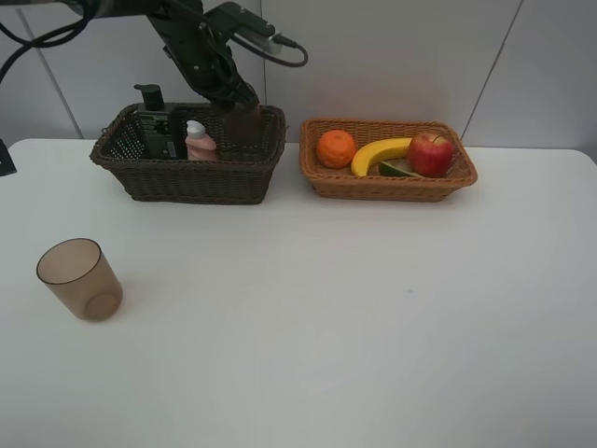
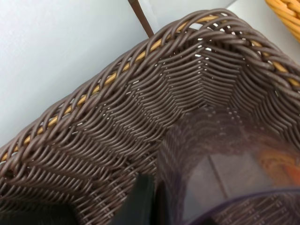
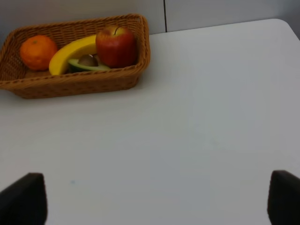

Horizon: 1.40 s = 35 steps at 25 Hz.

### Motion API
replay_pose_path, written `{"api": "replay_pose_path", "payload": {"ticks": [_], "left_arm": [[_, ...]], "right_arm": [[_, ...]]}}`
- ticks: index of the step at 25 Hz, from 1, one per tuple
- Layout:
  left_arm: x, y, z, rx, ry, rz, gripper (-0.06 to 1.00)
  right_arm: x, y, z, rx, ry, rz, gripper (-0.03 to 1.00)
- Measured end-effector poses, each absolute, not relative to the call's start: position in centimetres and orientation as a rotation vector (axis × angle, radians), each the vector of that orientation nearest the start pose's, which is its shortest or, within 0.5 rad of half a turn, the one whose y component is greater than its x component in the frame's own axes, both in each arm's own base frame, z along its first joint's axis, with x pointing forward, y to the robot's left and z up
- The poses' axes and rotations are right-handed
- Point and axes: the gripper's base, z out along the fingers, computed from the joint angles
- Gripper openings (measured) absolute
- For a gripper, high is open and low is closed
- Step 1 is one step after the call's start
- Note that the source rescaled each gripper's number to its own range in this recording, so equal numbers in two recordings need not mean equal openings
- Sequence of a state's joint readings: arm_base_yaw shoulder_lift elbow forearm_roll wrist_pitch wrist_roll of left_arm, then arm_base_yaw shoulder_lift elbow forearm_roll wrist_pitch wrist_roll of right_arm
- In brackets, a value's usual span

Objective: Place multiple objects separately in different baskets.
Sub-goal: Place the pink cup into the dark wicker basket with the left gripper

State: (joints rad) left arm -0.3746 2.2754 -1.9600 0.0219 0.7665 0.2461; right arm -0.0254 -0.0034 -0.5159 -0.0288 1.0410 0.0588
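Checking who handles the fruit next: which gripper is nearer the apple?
Hard to call. The left gripper is inside the dark basket, beside the fruit basket. The right gripper faces the apple across bare table.

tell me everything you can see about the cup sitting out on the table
The cup is a translucent brownish tumbler that looks like plastic, with a round open rim wider than its base and no handle. It appears empty. It sits upright, its mouth facing up. It is alone on the white table, at the near left in the high view, well in front of the dark brown basket. Nothing but the table touches it; neither end effector is near.
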Motion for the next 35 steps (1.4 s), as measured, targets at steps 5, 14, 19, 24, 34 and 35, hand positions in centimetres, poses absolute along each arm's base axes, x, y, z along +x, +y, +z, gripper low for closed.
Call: {"api": "replay_pose_path", "payload": {"ticks": [5, 14, 19, 24, 34, 35], "left_arm": [[47.64, -18.58, 19.99, 0.798, 2.440, -0.023, 0.29], [47.79, -18.62, 20.08, 0.842, 2.405, -0.005, 0.99], [47.79, -18.62, 20.04, 0.848, 2.404, -0.003, 1.00], [47.79, -18.62, 20.04, 0.849, 2.404, -0.003, 1.00], [47.67, -18.57, 19.95, 0.891, 2.407, 0.010, 1.00], [47.64, -18.55, 19.93, 0.894, 2.411, 0.011, 1.00]], "right_arm": [[-0.66, -0.21, 28.33, 0.086, 2.003, -0.013, 1.00], [-0.66, -0.21, 28.33, 0.086, 2.003, -0.013, 1.00], [-0.66, -0.21, 28.33, 0.086, 2.003, -0.013, 1.00], [-0.66, -0.21, 28.33, 0.086, 2.003, -0.013, 1.00], [-0.66, -0.21, 28.33, 0.086, 2.003, -0.013, 1.00], [-0.66, -0.21, 28.33, 0.086, 2.003, -0.013, 1.00]]}}
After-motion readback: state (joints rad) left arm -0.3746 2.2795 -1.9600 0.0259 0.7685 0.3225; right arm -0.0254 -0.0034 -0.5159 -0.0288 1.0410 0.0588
